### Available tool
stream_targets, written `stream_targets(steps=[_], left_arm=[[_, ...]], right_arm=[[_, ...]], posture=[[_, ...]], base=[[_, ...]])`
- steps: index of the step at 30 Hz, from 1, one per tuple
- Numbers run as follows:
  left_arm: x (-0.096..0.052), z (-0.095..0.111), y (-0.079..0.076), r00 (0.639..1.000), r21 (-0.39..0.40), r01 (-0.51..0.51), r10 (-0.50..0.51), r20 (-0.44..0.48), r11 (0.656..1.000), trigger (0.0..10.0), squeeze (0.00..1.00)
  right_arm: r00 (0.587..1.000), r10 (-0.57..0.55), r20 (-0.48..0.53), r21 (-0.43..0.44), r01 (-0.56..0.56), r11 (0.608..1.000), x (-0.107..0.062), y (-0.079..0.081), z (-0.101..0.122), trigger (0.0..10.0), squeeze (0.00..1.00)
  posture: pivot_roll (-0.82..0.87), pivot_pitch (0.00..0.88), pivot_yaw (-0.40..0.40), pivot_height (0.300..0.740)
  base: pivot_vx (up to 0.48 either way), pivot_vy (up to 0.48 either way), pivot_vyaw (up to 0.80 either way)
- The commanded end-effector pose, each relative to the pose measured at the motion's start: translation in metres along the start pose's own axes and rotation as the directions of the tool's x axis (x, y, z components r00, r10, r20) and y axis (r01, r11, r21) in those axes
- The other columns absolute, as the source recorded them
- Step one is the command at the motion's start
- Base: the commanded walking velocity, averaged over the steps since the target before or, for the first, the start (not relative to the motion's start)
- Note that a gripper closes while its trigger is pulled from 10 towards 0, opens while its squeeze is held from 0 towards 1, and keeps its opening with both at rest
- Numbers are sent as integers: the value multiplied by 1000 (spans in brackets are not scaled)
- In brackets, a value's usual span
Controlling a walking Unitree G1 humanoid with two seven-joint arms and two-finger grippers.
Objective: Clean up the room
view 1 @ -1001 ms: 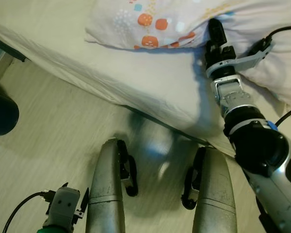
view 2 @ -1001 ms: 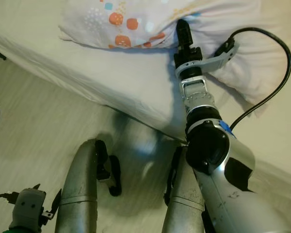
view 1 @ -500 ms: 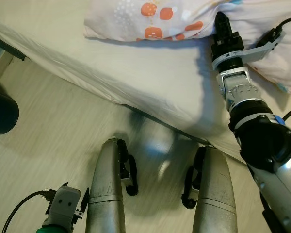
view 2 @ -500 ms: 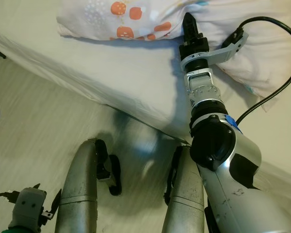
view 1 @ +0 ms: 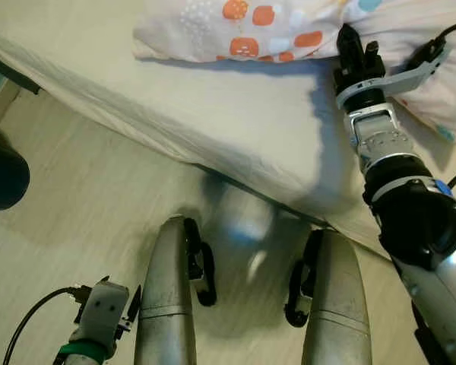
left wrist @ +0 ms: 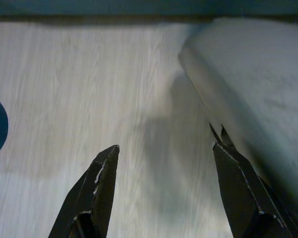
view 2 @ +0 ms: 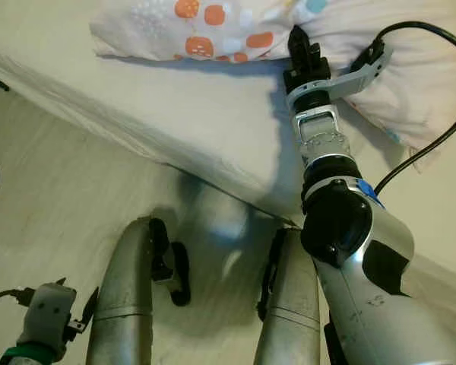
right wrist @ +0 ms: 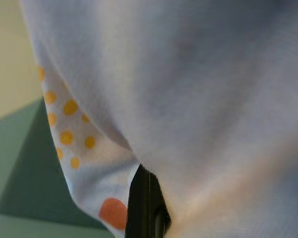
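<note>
A white pillow (view 1: 243, 30) with orange and blue spots lies on the bed (view 1: 213, 114). My right gripper (view 1: 348, 39) reaches over the mattress to the middle of the pillow's near edge, fingers pressed together at the fabric. In the right wrist view the spotted cloth (right wrist: 79, 134) drapes over one black finger (right wrist: 145, 198), so the gripper looks shut on the pillow. My left gripper (left wrist: 164, 148) hangs low beside my left leg with its fingers spread wide over the wooden floor, holding nothing.
The pale right part of the spotted pillow (view 1: 441, 84) lies to the right of my right wrist, with a black cable looping over it. The bed's edge runs diagonally above my two silver legs (view 1: 167, 296). A dark round object (view 1: 0, 176) sits on the floor at the far left.
My right gripper has moved a little farther over the bed and to the right, and the spotted pillow's near edge has shifted with it. The left arm has barely moved.
</note>
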State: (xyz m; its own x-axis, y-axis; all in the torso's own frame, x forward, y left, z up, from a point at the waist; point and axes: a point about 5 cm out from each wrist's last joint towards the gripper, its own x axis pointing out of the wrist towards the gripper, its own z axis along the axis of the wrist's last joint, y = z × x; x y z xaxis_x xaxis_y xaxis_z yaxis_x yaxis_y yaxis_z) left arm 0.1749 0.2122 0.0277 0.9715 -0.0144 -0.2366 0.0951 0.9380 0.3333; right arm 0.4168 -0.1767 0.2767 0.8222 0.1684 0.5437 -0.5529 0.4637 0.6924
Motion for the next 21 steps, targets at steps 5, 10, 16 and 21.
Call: stream_targets(steps=[5,10,16,21], left_arm=[[24,-8,2,998,-39,-40,38,-42,998,10000,0],[49,3,13,996,-51,-91,91,-5,995,10000,0],[62,7,20,993,-57,-119,119,3,991,10000,0],[94,24,43,979,-90,-200,203,32,976,10000,0]], right_arm=[[970,118,-214,-150,-152,977,5,17,-32,0,0],[939,196,-282,-180,-253,951,4,24,-42,0,0],[923,244,-297,-181,-305,935,5,28,-43,0,0],[841,283,-461,-263,-435,861,-3,37,-69,0,0]], posture=[[122,365,89,586],[94,311,77,586],[66,258,70,586],[-6,122,45,586]], base=[[0,0,0],[0,0,0],[0,0,0],[0,0,0]])
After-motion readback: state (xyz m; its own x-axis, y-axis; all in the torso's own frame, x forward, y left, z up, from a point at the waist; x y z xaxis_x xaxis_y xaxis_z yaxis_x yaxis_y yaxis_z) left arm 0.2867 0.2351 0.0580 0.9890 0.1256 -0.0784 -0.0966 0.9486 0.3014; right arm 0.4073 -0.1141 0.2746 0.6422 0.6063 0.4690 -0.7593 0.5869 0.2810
